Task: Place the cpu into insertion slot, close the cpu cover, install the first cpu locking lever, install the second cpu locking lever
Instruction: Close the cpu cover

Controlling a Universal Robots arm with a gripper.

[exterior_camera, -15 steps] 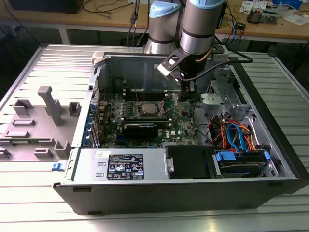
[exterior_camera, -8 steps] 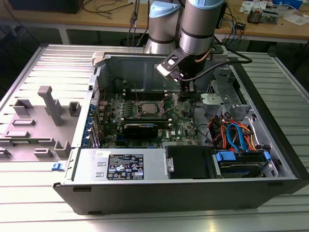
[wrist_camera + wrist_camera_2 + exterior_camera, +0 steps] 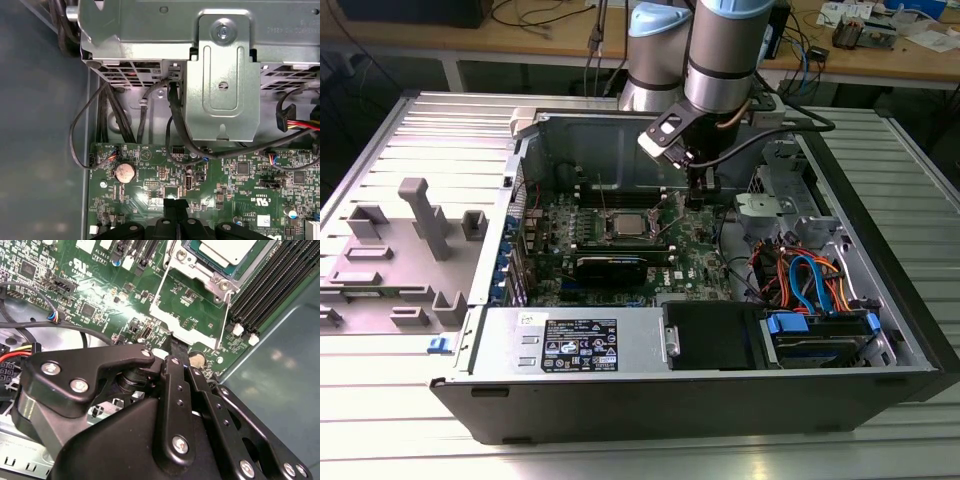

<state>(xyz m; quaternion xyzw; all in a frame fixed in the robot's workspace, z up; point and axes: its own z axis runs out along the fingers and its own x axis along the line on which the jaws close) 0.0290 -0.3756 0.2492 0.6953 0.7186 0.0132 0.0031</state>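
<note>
gripper (image 3: pixel 176 347) fingers clenched tgt, tip at open cpu cover (image 3: pixel 172 326) near edge, can't tell if pinching it | cpu (image 3: pixel 227 250) seated in insertion slot (image 3: pixel 218 284) | cover looks thin, stiff, light, hinged: I'd take the free edge, gently | memory slots (image 3: pixel 270 285) beside, coin cell (image 3: pixel 124 172) and cables (image 3: pixel 175 125) close by

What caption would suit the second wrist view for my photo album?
Robot hand at the edge of the open cpu cover, with the cpu lying in its insertion slot on the green motherboard.

Open room above the insertion slot (image 3: pixel 623 225) — the raised cpu cover (image 3: pixel 162 320) and drive cage (image 3: pixel 220 75) crowd one side.
</note>
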